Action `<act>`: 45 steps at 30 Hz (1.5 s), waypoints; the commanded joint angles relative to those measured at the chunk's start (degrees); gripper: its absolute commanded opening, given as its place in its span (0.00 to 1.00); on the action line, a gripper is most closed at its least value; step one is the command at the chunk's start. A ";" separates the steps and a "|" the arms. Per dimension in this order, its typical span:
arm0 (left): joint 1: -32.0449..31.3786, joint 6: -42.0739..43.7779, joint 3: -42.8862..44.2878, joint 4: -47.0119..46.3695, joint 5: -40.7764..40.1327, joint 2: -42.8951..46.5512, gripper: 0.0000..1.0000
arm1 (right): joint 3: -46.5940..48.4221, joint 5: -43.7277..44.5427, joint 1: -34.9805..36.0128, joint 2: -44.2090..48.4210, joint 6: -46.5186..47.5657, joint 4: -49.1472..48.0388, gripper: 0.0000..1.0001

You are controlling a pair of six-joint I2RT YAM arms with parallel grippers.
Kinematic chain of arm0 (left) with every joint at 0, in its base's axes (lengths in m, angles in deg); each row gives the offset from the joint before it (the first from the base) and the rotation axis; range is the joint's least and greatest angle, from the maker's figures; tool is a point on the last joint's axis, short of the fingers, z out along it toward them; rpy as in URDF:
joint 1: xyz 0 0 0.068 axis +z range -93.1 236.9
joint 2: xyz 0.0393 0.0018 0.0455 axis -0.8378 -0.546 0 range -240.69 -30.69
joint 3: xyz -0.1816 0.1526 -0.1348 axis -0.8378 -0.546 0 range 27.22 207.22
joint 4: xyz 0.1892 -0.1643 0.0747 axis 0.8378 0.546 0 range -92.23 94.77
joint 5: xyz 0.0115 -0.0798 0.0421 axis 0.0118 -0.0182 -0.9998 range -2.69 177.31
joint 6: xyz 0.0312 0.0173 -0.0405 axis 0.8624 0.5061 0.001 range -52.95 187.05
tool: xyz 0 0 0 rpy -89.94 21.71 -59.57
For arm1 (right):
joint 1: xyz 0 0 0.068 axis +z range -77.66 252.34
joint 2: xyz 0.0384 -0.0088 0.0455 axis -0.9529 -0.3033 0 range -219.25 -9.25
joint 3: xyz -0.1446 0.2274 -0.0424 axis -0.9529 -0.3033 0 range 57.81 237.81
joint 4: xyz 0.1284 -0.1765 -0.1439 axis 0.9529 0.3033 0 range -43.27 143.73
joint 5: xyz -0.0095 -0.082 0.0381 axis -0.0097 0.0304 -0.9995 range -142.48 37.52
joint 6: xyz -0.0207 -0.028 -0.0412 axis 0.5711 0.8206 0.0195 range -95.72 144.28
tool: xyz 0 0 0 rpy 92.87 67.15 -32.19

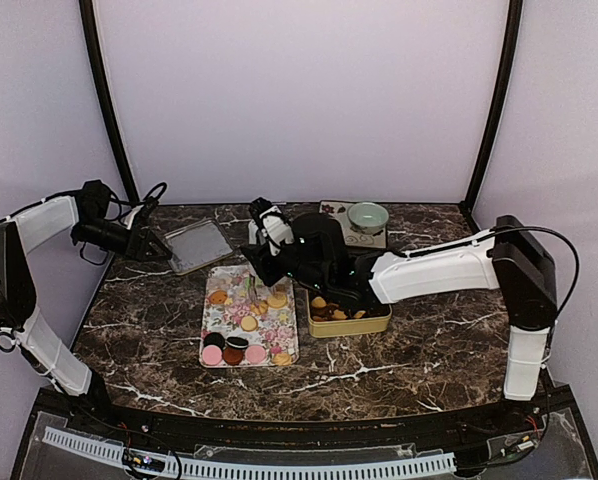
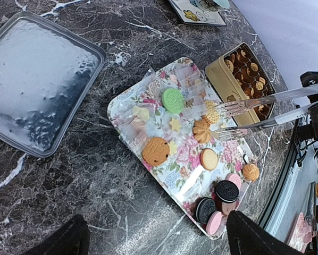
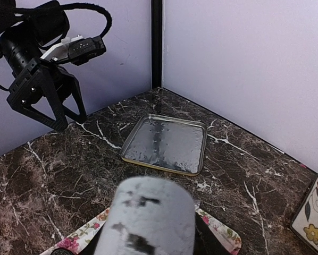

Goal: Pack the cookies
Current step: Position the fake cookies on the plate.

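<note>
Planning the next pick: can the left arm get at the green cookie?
Probably yes: the green cookie lies exposed on the tray, the left pincer is open, and the tongs hover farther off, by the tin.

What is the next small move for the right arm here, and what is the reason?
Probably close the tongs on the golden swirl cookie and lift it. Their open tips hang just beside it over the flowery tray and hold nothing yet, and the gold tin close by already holds cookies.
</note>
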 commanded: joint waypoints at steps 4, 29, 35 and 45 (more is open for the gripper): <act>0.76 1.88 -0.01 2.00 -0.06 2.69 0.92 | 7.02 -2.72 0.47 -4.56 -1.76 -4.35 0.39; 0.86 1.59 0.14 1.86 0.29 2.75 0.92 | 1.16 -0.01 0.47 -4.82 -0.42 -2.58 0.38; 0.87 1.49 0.22 1.77 0.45 2.70 0.92 | -1.45 -0.36 1.22 -2.56 -0.28 -2.02 0.37; 0.91 1.54 -0.11 1.69 0.83 2.71 0.92 | -5.21 2.05 4.51 1.84 0.39 -1.02 0.36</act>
